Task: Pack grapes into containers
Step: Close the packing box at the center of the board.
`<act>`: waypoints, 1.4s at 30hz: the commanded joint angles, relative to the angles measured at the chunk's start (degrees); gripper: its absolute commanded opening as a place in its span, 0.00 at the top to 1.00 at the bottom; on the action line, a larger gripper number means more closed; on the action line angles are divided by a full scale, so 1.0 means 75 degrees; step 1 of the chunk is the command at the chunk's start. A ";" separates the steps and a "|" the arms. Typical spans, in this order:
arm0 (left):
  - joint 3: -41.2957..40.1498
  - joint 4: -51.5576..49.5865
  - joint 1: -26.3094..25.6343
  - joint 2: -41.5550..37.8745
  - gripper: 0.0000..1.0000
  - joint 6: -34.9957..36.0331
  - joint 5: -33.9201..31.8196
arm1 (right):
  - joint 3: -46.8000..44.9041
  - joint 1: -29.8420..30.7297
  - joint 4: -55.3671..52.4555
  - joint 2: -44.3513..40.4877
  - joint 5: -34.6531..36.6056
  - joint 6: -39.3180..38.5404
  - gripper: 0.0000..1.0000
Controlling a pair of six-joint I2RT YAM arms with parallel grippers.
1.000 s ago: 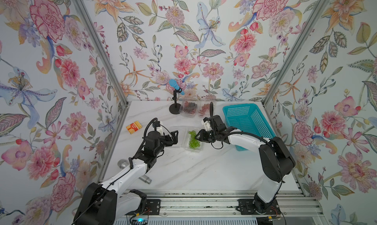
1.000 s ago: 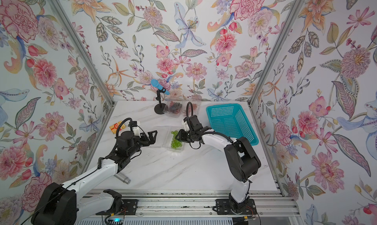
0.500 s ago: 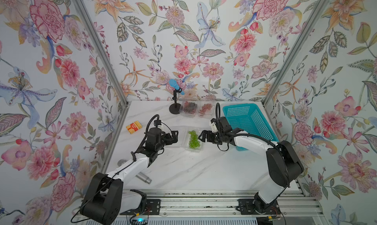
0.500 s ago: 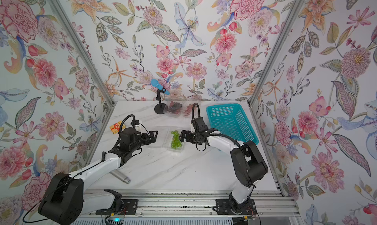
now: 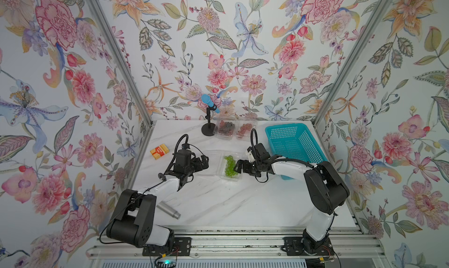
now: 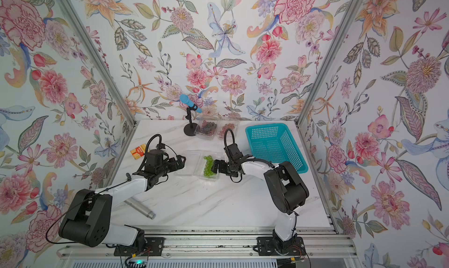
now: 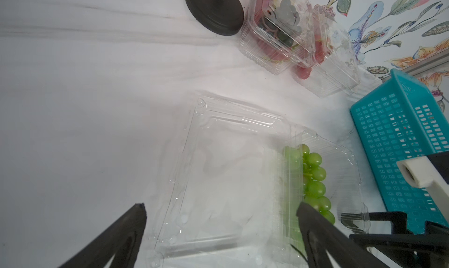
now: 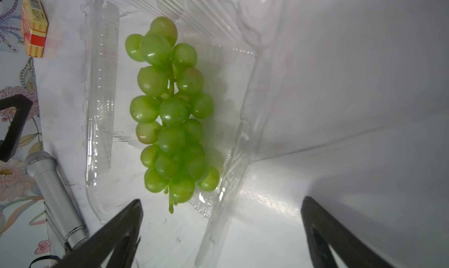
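- The bunch of small round green grapes (image 5: 229, 166) lies in the tray half of an open clear plastic clamshell box (image 5: 211, 166) near the centre of the white marbled worktop (image 5: 218, 201). The lid lies flat at the tray's 9 o'clock.
- The left hand (image 5: 203, 163) is spread wide and empty at the lid's 9 o'clock edge.
- The right hand (image 5: 239, 166) gapes empty just beside the tray's 3 o'clock rim.
- At the worktop's 12 o'clock, the dark purple bunch (image 5: 224, 126) and the red-pink bunch (image 5: 244, 128) sit in closed clear boxes.

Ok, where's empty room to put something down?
Biggest bare patch: front of the table, from the open box to the near edge. Smaller: between the carton and the mic stand. Crowded: the back, around two grape boxes and the basket.
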 commanded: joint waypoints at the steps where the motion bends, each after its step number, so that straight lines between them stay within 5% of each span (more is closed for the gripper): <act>1: 0.0256 0.0168 0.0128 0.0444 0.00 -0.0009 0.0111 | 0.0265 0.0217 0.0285 0.0145 -0.0164 0.0291 0.00; 14: 0.0887 0.0158 0.0277 0.1822 0.00 0.0507 0.0523 | 0.0938 0.0383 0.0010 0.0519 -0.0031 0.0299 0.00; 29: 0.0481 0.0561 0.0360 0.1999 0.00 0.0743 0.0381 | 0.0857 0.0304 -0.0035 0.0653 0.0040 0.0104 0.00; 42: 0.0673 0.1505 0.0411 0.2788 0.00 0.0543 0.1614 | 0.1192 0.0207 -0.0076 0.0957 0.0010 0.0022 0.00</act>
